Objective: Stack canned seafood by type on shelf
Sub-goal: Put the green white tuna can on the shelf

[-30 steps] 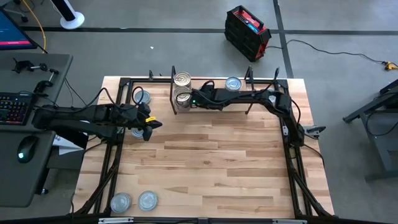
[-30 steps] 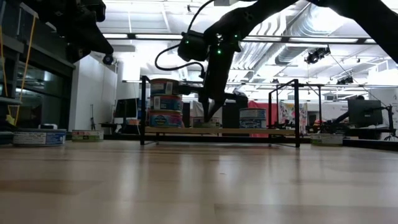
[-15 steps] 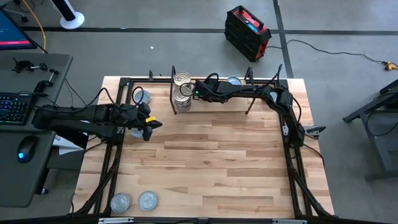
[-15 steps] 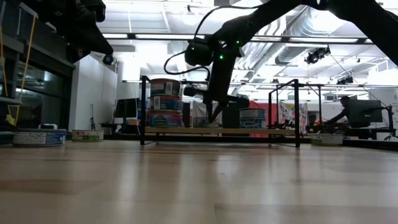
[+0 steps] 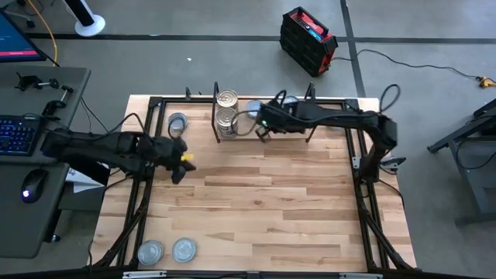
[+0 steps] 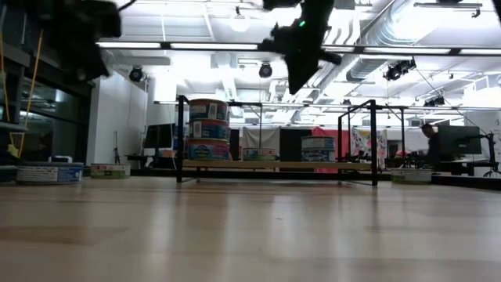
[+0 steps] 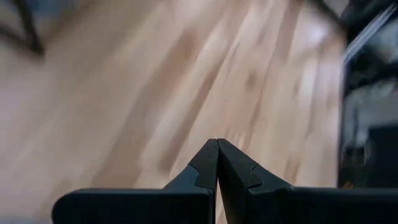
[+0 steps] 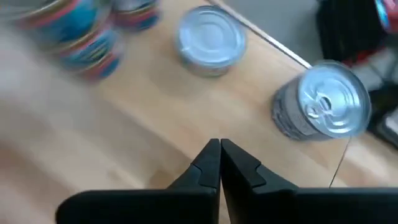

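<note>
The shelf (image 5: 325,133) (image 6: 313,165) stands at the table's far edge. On its left end is a stack of tins (image 5: 226,116) (image 6: 207,129). A single silver tin (image 5: 254,108) (image 8: 210,40) and another tin (image 5: 288,101) (image 8: 326,106) sit farther right on its board. My right gripper (image 5: 259,132) (image 8: 219,150) is shut with nothing in it. It hangs high above the shelf (image 6: 300,77), just right of the stack. My left gripper (image 5: 178,169) (image 7: 217,150) is shut over bare wood at the table's left.
One tin (image 5: 177,122) lies on the table left of the shelf. Two more (image 5: 150,252) (image 5: 184,249) lie at the near left corner. A black frame (image 5: 360,178) runs along the table's sides. The wide middle of the tabletop (image 5: 263,201) is bare wood.
My right gripper has risen from the shelf board beside the stack to well above the shelf. It has drawn a little toward the table's right and rolled about its axis, staying shut. The single silver tin, hidden under the arm before, now shows. My left gripper has tipped slightly downward.
</note>
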Controlling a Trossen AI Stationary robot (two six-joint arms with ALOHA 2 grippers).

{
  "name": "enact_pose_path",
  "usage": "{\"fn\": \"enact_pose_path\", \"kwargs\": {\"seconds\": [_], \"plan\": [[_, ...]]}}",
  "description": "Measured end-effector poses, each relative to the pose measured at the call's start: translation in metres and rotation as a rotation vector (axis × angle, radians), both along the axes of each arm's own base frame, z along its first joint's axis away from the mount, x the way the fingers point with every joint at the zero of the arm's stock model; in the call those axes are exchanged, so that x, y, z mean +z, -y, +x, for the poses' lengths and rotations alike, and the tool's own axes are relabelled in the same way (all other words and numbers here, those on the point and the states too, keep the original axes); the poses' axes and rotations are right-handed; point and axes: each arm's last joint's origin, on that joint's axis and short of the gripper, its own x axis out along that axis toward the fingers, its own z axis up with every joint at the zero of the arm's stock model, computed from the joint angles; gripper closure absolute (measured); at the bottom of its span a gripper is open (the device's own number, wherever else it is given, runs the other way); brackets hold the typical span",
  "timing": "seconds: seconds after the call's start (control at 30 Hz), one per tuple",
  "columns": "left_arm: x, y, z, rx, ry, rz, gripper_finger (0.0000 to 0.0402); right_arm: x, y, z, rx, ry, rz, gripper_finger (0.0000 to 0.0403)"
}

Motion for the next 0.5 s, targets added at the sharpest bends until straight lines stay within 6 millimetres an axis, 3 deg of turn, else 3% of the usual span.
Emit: {"fn": "enact_pose_path", "kwargs": {"seconds": [0.1, 0.2, 0.37, 0.5], "plan": [[-0.010, 0.008, -0.007, -0.006, -0.135, -0.024, 0.0401, 0.003, -0.019, -0.016, 0.154, -0.002, 0.040, 0.0403], [-0.013, 0.022, -0.005, -0.067, -0.172, -0.079, 0.0401, -0.009, -0.038, -0.040, 0.214, 0.025, 0.141, 0.0403], [-0.002, 0.064, -0.006, -0.422, -0.178, -0.065, 0.0401, -0.037, -0.067, -0.090, 0.187, 0.111, 0.271, 0.0403], [0.002, 0.102, -0.009, -0.628, -0.207, 0.001, 0.0401, -0.053, -0.084, -0.109, 0.223, 0.303, 0.367, 0.0403]]}}
